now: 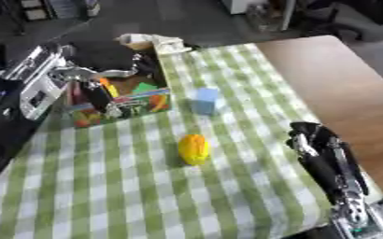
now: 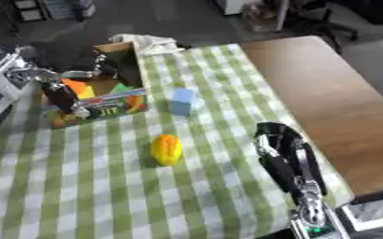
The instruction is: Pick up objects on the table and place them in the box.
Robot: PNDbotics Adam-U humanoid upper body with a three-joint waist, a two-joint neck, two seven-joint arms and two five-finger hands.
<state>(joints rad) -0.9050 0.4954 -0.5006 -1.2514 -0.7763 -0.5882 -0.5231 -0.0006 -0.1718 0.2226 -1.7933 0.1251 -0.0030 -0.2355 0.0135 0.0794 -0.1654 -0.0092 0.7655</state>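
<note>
A yellow oval object point(image 1: 194, 149) lies on the green checked cloth near the middle of the table. A light blue block point(image 1: 204, 101) stands a little beyond it. The colourful cardboard box point(image 1: 128, 103) sits at the far left with coloured items inside. My left hand point(image 1: 96, 95) hangs over the box opening, its dark fingers pointing nearly sideways over it; I cannot see what they hold, if anything. At the lower right my right hand point(image 1: 319, 148) rests above the cloth with fingers relaxed, well right of the yellow object.
A bare brown tabletop point(image 1: 342, 88) runs along the right of the cloth. A crumpled white cloth point(image 1: 155, 43) lies behind the box. Dark equipment point(image 1: 15, 107) fills the left edge.
</note>
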